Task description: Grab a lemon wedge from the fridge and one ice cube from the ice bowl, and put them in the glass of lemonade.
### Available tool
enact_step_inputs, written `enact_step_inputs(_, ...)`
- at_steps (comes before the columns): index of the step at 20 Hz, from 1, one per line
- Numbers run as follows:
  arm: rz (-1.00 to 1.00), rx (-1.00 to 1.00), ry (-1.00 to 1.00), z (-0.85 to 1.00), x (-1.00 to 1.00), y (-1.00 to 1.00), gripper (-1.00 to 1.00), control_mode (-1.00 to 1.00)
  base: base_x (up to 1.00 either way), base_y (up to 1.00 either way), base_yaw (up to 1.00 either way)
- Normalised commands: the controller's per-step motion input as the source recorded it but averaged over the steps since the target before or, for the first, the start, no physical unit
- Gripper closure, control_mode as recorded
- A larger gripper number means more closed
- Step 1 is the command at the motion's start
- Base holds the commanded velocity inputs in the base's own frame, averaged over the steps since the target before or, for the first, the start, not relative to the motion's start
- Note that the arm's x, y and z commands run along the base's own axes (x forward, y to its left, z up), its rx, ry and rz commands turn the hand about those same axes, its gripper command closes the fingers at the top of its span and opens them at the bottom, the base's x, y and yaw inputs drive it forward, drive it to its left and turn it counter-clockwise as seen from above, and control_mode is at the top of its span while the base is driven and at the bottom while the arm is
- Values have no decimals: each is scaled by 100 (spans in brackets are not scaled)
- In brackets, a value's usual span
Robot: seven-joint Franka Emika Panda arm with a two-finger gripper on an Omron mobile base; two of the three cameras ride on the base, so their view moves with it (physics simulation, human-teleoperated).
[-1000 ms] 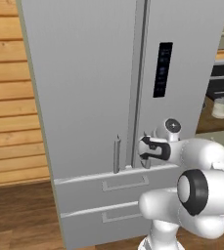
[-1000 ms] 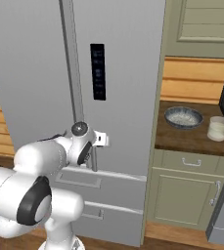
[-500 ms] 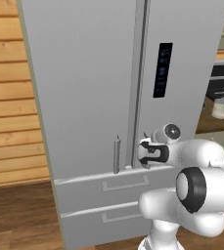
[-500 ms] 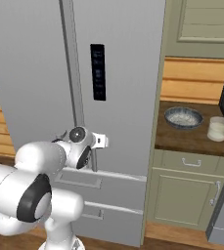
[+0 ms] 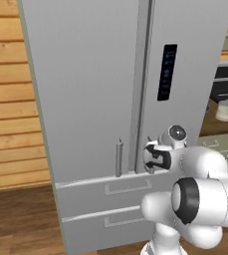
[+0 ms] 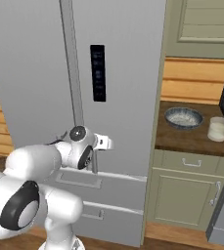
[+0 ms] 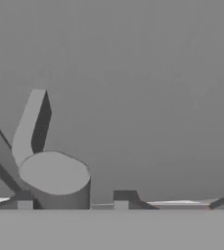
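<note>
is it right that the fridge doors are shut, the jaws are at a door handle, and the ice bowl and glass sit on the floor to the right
Not quite. The bowl and glass sit on the counter right of the fridge, not on the floor; the right base view shows it. The rest holds: the doors are shut and the gripper is at a door handle.

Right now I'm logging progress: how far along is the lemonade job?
Nothing is done yet: the fridge is shut. In hand: the tool is at the right door's handle. Left: opening it, then lemon wedge and ice from the ice bowl into the glass of lemonade.
</note>
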Motion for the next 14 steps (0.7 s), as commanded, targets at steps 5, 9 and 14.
enact_step_inputs(5, -9, 1, 0, 11, -66, -87, 100, -100, 0, 0, 0)
enact_step_inputs(9, -9, 6, 0, 37, -81, -93, 100, -100, 0, 0, 0)
enact_step_inputs(14, -12, 8, -1, 17, -100, -98, 100, -100, 0, 0, 0)
